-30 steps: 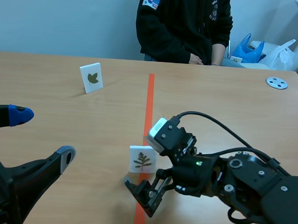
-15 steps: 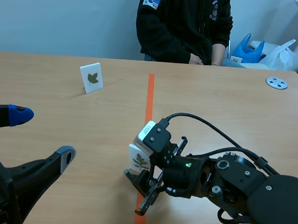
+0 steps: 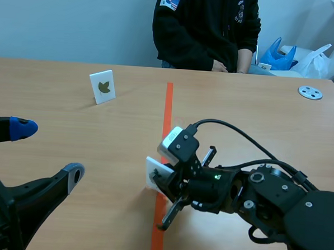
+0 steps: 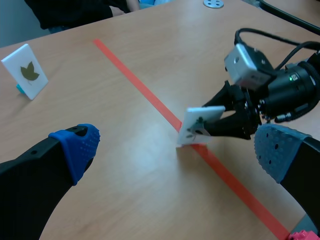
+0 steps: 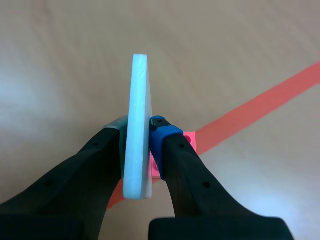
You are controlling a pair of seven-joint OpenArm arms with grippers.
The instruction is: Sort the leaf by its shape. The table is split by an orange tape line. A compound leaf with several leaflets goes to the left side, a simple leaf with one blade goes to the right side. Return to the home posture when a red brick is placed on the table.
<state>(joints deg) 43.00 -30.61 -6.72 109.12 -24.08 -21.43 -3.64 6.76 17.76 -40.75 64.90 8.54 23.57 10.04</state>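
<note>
Right tool (image 5: 137, 129) clamps leaf card (image 5: 139, 90) at tape line (image 3: 168, 102); second card (image 3: 103, 86) stands well left.

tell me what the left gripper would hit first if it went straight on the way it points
Probably the white leaf card in the right gripper, which stands straight ahead of the open left gripper. Depth is unclear: angled down, it may meet bare table first.
</note>
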